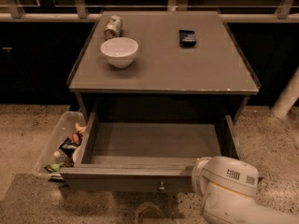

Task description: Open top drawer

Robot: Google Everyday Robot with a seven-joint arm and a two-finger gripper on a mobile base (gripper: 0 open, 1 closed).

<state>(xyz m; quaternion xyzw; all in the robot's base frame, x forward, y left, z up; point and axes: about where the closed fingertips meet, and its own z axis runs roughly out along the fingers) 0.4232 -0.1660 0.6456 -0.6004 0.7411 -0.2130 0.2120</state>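
The top drawer (117, 180) of the grey cabinet stands pulled far out toward me, its plain grey box (154, 141) bare inside. Its small round metal knob (161, 186) shows at the middle of the front. My white arm (226, 185) comes in from the bottom right and covers the drawer front's right end. My gripper (149, 213) is at the arm's white end, by the right end of the drawer front, well to the right of the knob. The two slimmer drawers are hidden under the open one.
On the cabinet top (210, 73) sit a white bowl (119, 51), a tipped can (112, 26) and a small dark object (187, 37). A clear bin (56, 139) of snacks lies on the floor at the left. A white pole (287, 97) stands at the right.
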